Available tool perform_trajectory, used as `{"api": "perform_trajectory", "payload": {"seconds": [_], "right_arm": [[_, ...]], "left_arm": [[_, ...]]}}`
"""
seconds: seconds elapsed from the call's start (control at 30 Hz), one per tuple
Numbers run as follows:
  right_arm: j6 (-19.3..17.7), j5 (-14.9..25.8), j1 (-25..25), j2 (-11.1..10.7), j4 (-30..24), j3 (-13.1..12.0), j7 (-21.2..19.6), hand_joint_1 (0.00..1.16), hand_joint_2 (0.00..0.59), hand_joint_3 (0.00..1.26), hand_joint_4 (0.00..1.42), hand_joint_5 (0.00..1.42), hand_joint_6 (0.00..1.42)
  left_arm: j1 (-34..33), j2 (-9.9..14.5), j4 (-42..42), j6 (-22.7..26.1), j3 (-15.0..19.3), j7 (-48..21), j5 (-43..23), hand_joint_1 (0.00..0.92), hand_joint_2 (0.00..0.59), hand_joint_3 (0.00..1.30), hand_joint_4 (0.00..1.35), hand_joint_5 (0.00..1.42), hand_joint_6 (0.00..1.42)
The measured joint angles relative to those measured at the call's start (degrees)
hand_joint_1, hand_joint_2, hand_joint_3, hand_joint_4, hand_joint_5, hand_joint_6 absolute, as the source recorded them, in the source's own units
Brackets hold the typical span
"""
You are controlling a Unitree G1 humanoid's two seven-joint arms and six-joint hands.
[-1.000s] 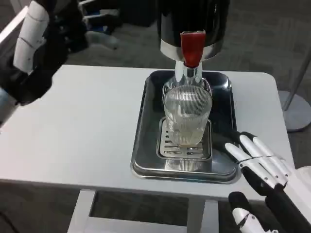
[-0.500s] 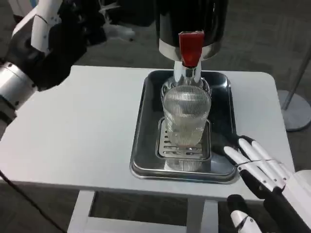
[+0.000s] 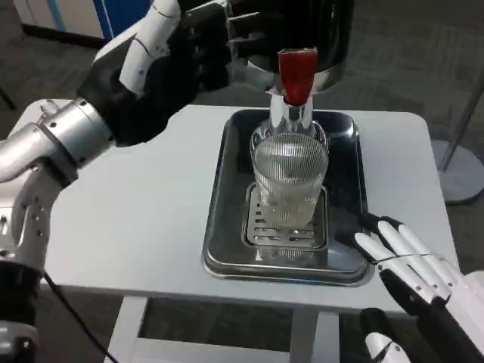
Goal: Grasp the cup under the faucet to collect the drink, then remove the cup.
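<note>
1. The ribbed glass cup (image 3: 290,184) is standing upright at the centre of the scene, directly beneath the faucet (image 3: 291,115), so that anything poured should fall inside it. It looks almost empty, with at most a little pale liquid at the bottom.
2. The cup is resting on the slotted drip grate (image 3: 286,227), which is sitting inside the steel drip tray (image 3: 219,198), presumably to catch spills.
3. The red tap lever (image 3: 296,73) is sitting at 12 o'clock from the cup, on the front of the black dispenser (image 3: 325,34).
4. The left hand (image 3: 203,41) is hovering at 10 o'clock from the cup, fingers apart and pointing toward the lever, holding nothing; judged, it is lining up to work the tap.
5. The right hand (image 3: 404,261) is hovering at 4 o'clock, beside the tray's near right corner, fingers extended and spread, gripping nothing and apart from the cup; it is probably waiting to grasp.
</note>
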Motion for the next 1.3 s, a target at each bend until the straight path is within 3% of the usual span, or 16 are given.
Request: {"api": "perform_trajectory", "payload": {"seconds": [0.57, 0.83, 1.3], "right_arm": [[-0.92, 1.36, 0.99, 0.00, -0.33, -1.54, -0.01, 0.00, 0.536, 0.11, 0.00, 0.00, 0.11], [-1.05, 2.30, 0.32, 0.02, -0.30, -1.66, -0.01, 0.00, 0.536, 0.11, 0.00, 0.00, 0.11], [-0.41, 4.30, -0.78, 0.04, 0.55, -0.88, 0.01, 0.00, 0.536, 0.11, 0.00, 0.00, 0.12]], "left_arm": [[-1.86, -2.13, 4.16, -6.69, -5.10, -2.16, 8.91, 0.000, 0.158, 0.26, 0.17, 0.22, 0.46], [1.36, -0.77, 1.88, -13.92, -6.04, -2.07, 11.41, 0.000, 0.158, 0.26, 0.18, 0.22, 0.48], [5.70, 2.04, -1.84, -21.72, -7.57, -1.34, 13.08, 0.000, 0.163, 0.26, 0.18, 0.21, 0.47]]}}
